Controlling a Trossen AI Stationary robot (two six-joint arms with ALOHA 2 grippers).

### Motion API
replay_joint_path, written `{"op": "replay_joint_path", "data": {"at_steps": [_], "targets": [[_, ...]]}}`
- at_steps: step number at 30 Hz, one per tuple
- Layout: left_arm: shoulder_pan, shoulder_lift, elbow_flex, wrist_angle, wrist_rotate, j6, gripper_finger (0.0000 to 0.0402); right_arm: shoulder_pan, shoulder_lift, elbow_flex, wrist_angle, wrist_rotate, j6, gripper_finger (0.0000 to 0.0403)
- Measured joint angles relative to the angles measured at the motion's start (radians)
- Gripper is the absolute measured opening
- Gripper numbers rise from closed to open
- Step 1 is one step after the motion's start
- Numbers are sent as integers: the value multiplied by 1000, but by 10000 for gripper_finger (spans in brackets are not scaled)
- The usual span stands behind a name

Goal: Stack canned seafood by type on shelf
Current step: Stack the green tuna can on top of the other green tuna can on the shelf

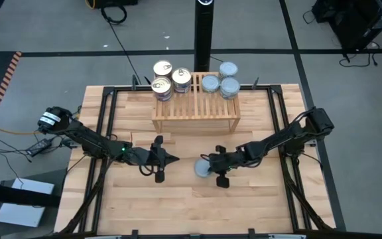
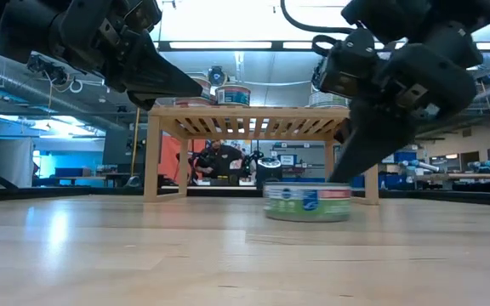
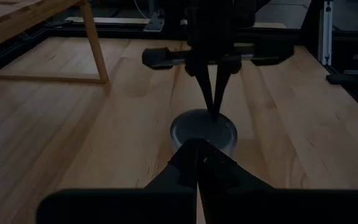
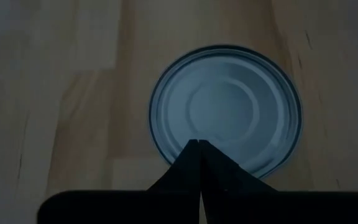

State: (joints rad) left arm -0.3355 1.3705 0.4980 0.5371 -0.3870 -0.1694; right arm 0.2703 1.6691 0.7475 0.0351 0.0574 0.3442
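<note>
Blue-lidded tin (image 1: 202,168) on table, right gripper (image 1: 211,164) closed, empty, just above it (left idle).

Tins (image 1: 192,81) crowd the shelf (image 1: 195,109) back; its front slats lie bare.

- Grey floor (image 1: 52,26) surrounds the wooden tabletop (image 1: 178,206); black cables (image 1: 121,40) cross its upper left.
- Black post (image 1: 204,33) at top centre.
- Low view: ceiling light strips (image 2: 228,44), a seated person (image 2: 219,161) at centre, blue wall (image 2: 66,161) at left.
</note>
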Motion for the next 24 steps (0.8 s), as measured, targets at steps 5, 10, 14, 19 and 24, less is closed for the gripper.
{"op": "replay_joint_path", "data": {"at_steps": [5, 10, 14, 19, 24], "targets": [[0, 0, 0, 0, 0, -22, 5, 0, 17, -4, 103, -1, -16, 8], [0, 14, 1, 2, 0, -26, 9, 0, 12, -5, 118, 39, -9, 17], [0, 62, 26, 3, 23, -27, 13, 7, 11, -1, 118, 91, -8, 27], [1, 154, 97, 3, 34, 10, 14, 39, 10, 59, 108, 137, -46, 14], [23, 220, 141, 4, 33, 55, 14, 100, 7, 129, -8, 185, -86, 8]]}}
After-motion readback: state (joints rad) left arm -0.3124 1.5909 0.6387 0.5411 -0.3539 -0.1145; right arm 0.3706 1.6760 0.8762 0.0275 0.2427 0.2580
